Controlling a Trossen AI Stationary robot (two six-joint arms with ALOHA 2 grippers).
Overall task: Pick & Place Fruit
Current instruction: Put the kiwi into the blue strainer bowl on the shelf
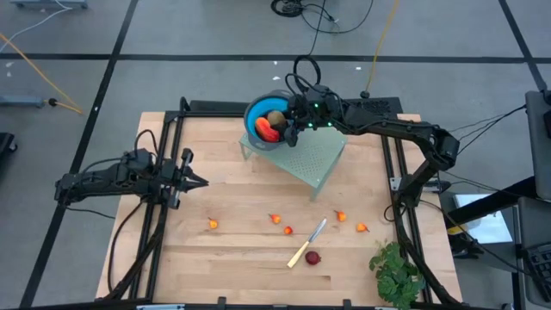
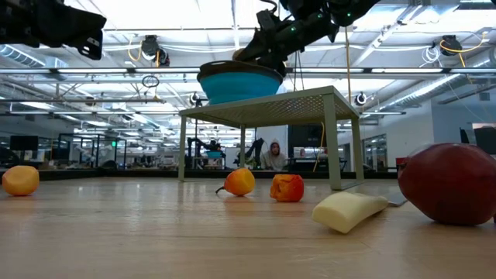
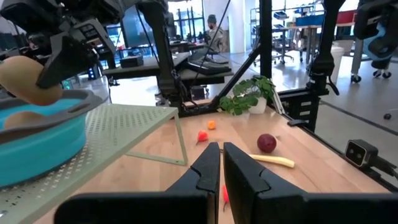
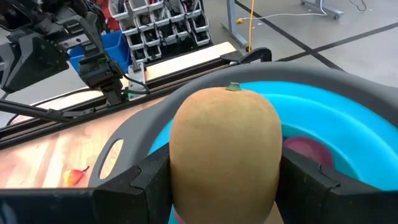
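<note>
A brownish-green oval fruit [image 4: 224, 137] sits between the fingers of my right gripper [image 1: 291, 120], just over the blue bowl [image 1: 258, 116]. The bowl stands on a pale green perforated stand [image 1: 314, 159]. A red-orange piece [image 1: 267, 132] lies in the bowl, and a second brownish oval [image 3: 18, 118] shows there in the left wrist view. On the table lie a dark red ball [image 1: 312, 257] and several tiny orange-red pieces [image 1: 275, 219]. My left gripper [image 1: 196, 182] is shut, hovering near the table's left side. My right gripper pinches the brownish-green oval by its two flanks [image 4: 177, 155], one dark finger [image 4: 149, 183] on each side. The fingers slant down from the table's right. The oval [image 3: 25, 78] is lifted clear, hanging just above the bowl's grey rim [image 3: 68, 102].
A pale-handled knife [image 1: 307, 244] lies near the middle front beside the red ball. A leafy green bunch [image 1: 396, 271] lies at the near right corner. Black frame rails [image 1: 164, 155] run along both table sides. The stand's legs [image 2: 335, 143] rise from the table's far middle.
</note>
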